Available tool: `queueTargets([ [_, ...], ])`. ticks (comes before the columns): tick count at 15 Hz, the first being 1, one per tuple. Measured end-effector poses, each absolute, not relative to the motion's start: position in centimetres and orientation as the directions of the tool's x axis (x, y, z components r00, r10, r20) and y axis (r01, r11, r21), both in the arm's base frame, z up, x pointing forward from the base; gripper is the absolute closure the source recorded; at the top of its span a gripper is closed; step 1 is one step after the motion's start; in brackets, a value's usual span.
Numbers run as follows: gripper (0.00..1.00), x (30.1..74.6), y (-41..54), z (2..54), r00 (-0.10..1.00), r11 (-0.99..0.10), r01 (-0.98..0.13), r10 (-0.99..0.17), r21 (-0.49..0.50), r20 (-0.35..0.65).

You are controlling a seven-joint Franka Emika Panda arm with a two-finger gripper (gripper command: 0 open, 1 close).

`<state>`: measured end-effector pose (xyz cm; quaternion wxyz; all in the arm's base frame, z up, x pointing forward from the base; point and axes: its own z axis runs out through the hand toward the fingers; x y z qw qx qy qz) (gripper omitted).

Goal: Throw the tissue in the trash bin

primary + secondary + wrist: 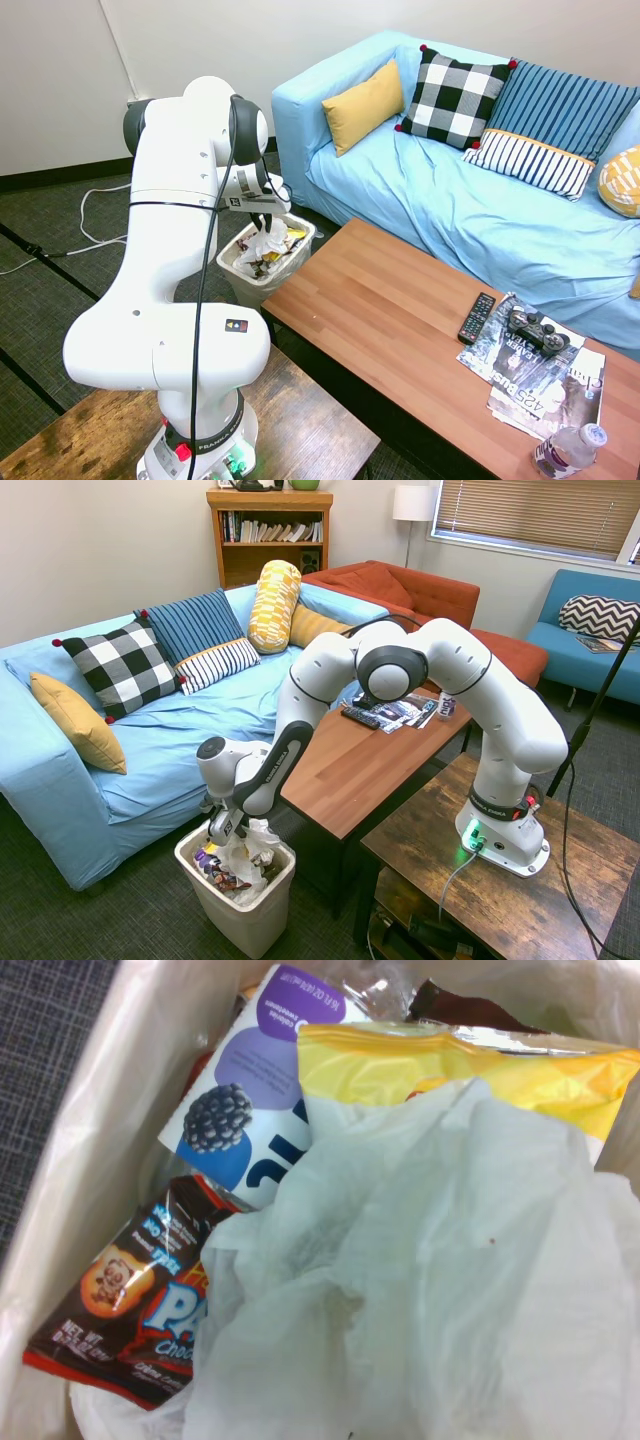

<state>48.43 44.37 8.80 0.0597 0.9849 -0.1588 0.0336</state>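
The arm's base ring (pixel 214 437) reads "FRANKA"; a magazine (pixel 548 392) shows "425 Bus"; wrapper print is partly readable.

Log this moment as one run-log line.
stage: drop | end effector: over trash bin, grip state unclear | tissue: at the bin's mouth, above wrappers | remote: on table

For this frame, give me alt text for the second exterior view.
The white arm reaches down from its stand, its gripper over the trash bin with the tissue at the bin's opening, above colourful wrappers. Behind stand a wooden coffee table and a blue sofa with cushions.
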Motion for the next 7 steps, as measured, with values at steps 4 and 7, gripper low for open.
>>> queueTargets([
  [4, 0.0, 48.56, 44.19, 8.81, 0.945, -0.94, -0.324, -0.316, 0.109, 0.083],
  [7, 0.0, 48.85, 44.25, 9.6, 0.942, -0.939, -0.331, -0.323, 0.099, 0.088],
])
